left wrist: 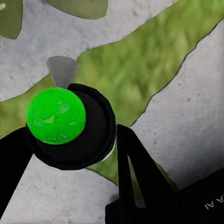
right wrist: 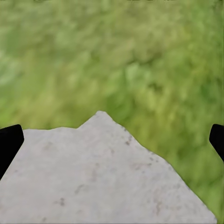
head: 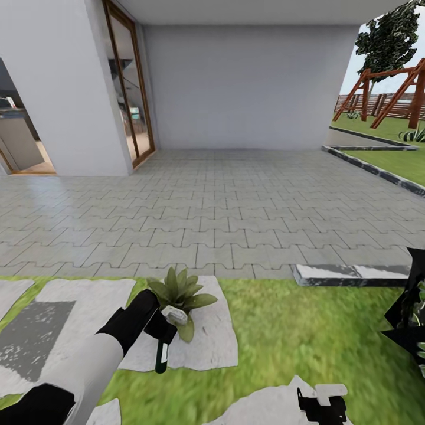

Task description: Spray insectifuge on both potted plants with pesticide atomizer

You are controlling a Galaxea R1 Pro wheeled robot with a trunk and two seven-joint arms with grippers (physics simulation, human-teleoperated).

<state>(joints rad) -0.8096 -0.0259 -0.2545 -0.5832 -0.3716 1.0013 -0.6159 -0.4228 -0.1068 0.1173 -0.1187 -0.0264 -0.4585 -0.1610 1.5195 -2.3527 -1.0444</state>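
Spraying of the nearer potted plant (head: pixel 180 293) is the step in hand. The left gripper (head: pixel 160 326) is clenched on the pesticide atomizer (head: pixel 165 339), which hangs tilted in front of the plant, its dark green body running away from the plant toward the robot. In the left wrist view the atomizer (left wrist: pixel 56 115) is seen end on, its black top seated between the black fingers (left wrist: pixel 140 177) and a bright green ball at the nozzle, with stepping stone and grass beyond.

The plant stands on a pale stepping stone (head: pixel 212 342) at the lawn edge, just short of the grey paving (head: pixel 224 206). No whitish specks can be made out on its leaves; the render is too coarse to be sure.

Procedure, as judged:
- Hold the nozzle aimed at the rosette centre, just above the leaves rather than pressed into them.
- Sweep across the plant so outer leaves are also covered.
- Keep the grip firm; a tilted bottle could slip.

The right gripper (head: pixel 321 407) hangs apart from the plant, over another stone (right wrist: pixel 102 177), its jaws spread and empty.
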